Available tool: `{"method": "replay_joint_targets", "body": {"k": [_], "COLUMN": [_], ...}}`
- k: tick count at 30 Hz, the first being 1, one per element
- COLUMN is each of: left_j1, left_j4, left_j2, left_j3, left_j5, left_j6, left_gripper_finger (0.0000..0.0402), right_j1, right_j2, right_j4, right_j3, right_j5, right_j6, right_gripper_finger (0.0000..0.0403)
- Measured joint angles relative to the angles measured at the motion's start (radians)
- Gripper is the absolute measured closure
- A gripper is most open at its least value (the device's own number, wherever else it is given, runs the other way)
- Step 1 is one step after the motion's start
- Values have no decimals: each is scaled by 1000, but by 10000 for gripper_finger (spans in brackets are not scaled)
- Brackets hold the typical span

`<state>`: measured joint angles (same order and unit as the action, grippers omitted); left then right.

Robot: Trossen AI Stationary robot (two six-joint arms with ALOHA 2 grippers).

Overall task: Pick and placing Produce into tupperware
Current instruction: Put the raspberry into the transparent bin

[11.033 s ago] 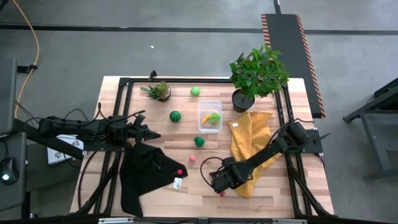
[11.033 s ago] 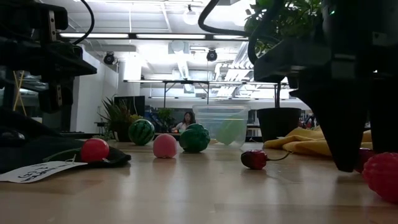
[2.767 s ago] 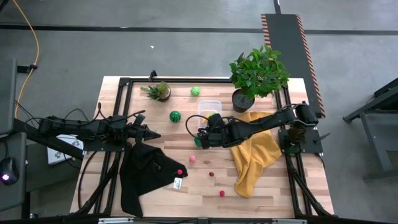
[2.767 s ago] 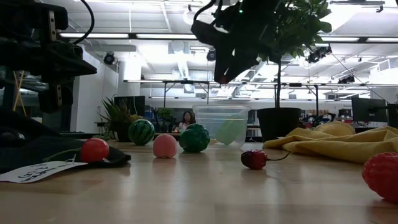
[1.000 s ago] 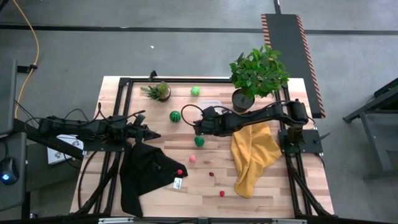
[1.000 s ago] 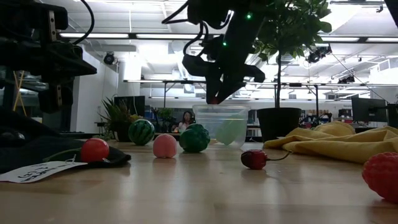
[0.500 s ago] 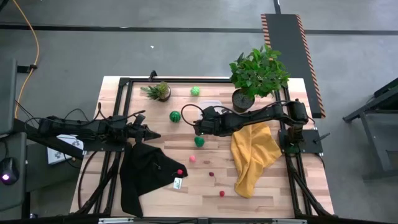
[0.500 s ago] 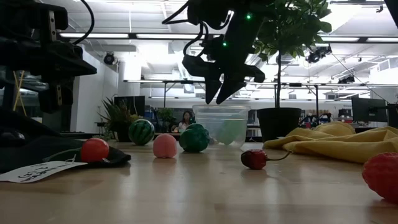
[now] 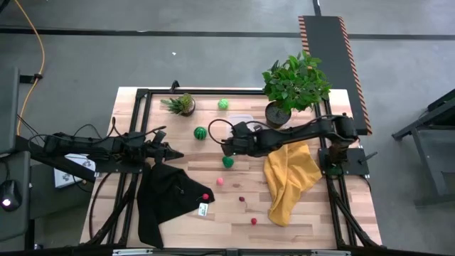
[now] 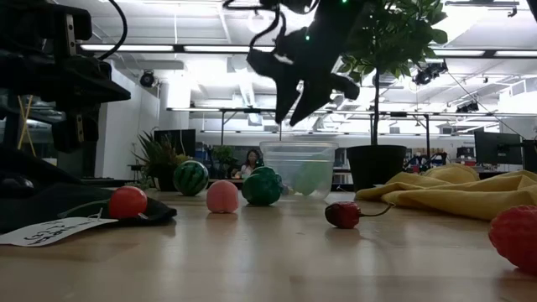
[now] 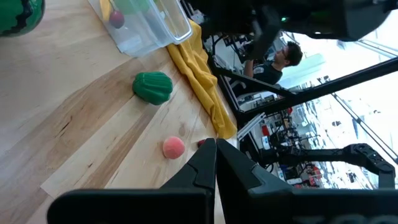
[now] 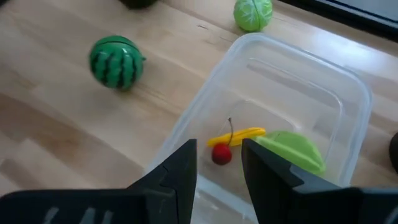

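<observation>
The tupperware point(image 12: 273, 118) is a clear, smooth plastic tub with rounded corners, sitting on the bench point(image 9: 185, 227) toward its far side, just beside the dark pot of the big leafy plant point(image 9: 295, 84). Inside it lie a small glossy red cherry point(image 12: 221, 153) with a thin stem, a curved yellow piece point(image 12: 239, 134) and a flat light-green leafy piece point(image 12: 292, 149), all close together. The right tool point(image 12: 217, 168) hangs above the tub's near rim, its two dark fingers a narrow gap apart and holding nothing.

Around the tub, on pale planked wood, a round striped melon point(image 9: 201, 133) and a ribbed light-green ball point(image 9: 223, 104) lie apart from it. A dark-green ribbed piece point(image 9: 227, 162) sits just in front, then a pink ball point(image 9: 220, 181) and small red bits farther toward the near edge, with open wood between them. A rumpled yellow cloth point(image 9: 288, 178) covers the right part, a black cloth point(image 9: 167, 199) the left near part. The left tool point(image 11: 214, 165) is closed and empty, waiting at the bench's left edge.
</observation>
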<state>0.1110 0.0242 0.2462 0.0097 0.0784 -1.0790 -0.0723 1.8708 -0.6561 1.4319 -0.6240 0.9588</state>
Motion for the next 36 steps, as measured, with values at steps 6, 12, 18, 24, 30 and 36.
{"method": "replay_joint_targets", "body": {"k": [6,12,18,24,30,36], "left_j1": [0,0,0,0,0,0], "left_j4": [0,-1,0,0,0,0], "left_j2": [0,0,0,0,0,0], "left_j3": [0,0,0,0,0,0], "left_j5": [0,0,0,0,0,0], "left_j6": [0,0,0,0,0,0], "left_gripper_finger": [401,401,401,401,401,401], "right_j1": [-30,-69,-111,-154,-191,-226], "right_j2": [-29,-64,-104,-133,-138,-138], "right_j4": [-11,-1,10,22,72,109], "right_j3": [0,0,0,0,0,0], "right_j5": [53,84,131,212,344,432], "right_j6": [31,44,55,55,54,54], "right_gripper_finger": [284,284,284,284,286,315]}}
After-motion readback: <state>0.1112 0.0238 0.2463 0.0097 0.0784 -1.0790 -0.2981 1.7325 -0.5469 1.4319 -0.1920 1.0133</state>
